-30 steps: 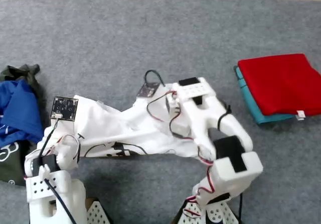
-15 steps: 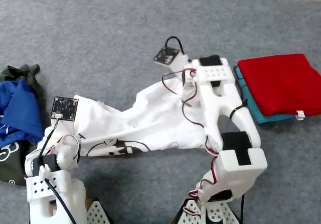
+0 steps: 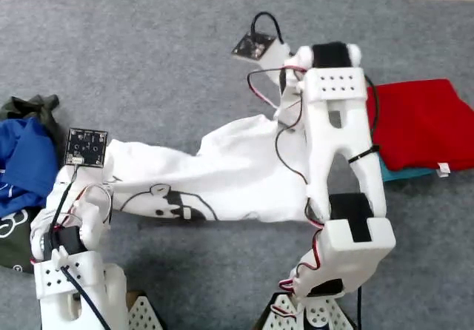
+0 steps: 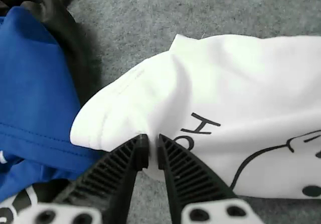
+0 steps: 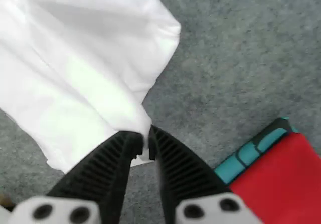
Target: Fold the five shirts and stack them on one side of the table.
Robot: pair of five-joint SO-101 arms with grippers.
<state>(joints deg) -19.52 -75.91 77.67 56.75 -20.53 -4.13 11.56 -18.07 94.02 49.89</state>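
White shirt (image 3: 222, 178) spread across centre of the high view, pinched at both ends.
Fabric judged light, limp, prone to sag; grip at hems or corners under tension; folded red shirt (image 3: 418, 123) on teal shirt (image 3: 400, 173) at right edge; left gripper (image 4: 149, 148) clenched on shirt's left end; right gripper (image 5: 145, 141) clenched on its upper-right edge.

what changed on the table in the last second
The right hand, shut on the white shirt, swung away from the arm bases and toward the red shirt, drawing the cloth out flatter. The left hand stayed clamped on its other end. Red shirt and blue shirt kept their places.
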